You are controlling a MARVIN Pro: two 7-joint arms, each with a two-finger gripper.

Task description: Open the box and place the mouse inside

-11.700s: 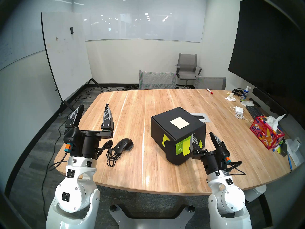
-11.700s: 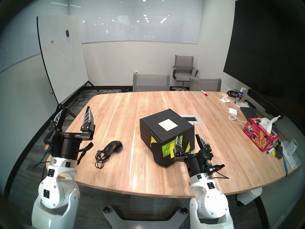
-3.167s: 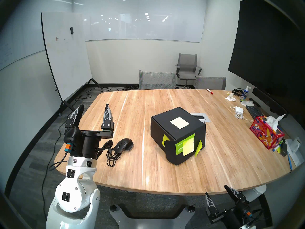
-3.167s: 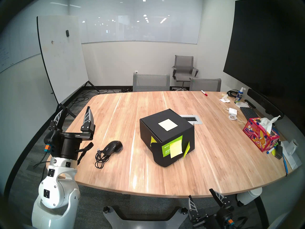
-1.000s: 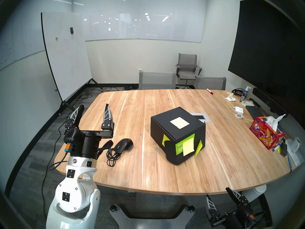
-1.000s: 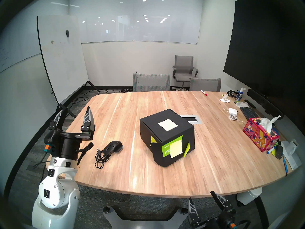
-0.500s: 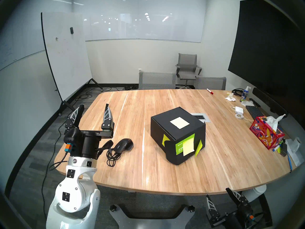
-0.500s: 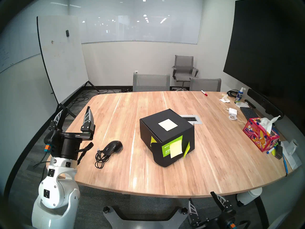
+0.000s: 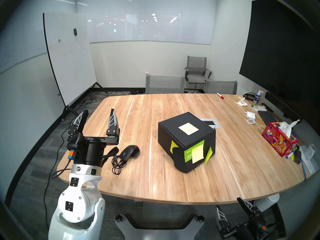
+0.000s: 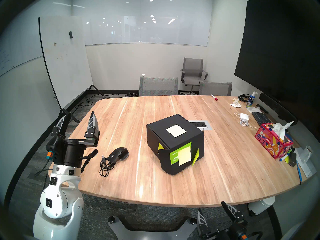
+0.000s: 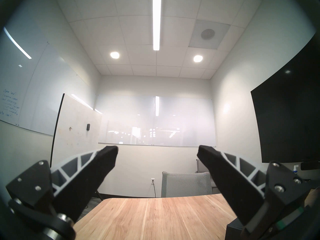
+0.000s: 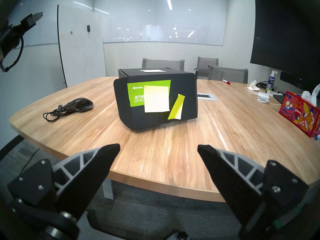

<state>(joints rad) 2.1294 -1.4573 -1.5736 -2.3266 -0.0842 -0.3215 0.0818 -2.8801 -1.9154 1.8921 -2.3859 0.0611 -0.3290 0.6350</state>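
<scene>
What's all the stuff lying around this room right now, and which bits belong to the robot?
Black cardboard box: one, shut, mid-table, green label, yellow sticky notes.
Black computer mouse: one, coiled cable, table's left.
Red floral tissue box: one, table's right.
White charger: one, far right.
Black keyboard: one, beside charger.
Blue spray bottle: one, far right corner.
Red marker: one, far edge.
Wooden table: one, light brown.
Grey chairs: three, behind table.
Left gripper: open, empty, raised above the table's left edge.
Right gripper: open, empty, below the near edge.

bare table [image 9: 152, 173] between mouse [image 9: 130, 152] and box [image 9: 186, 141]
</scene>
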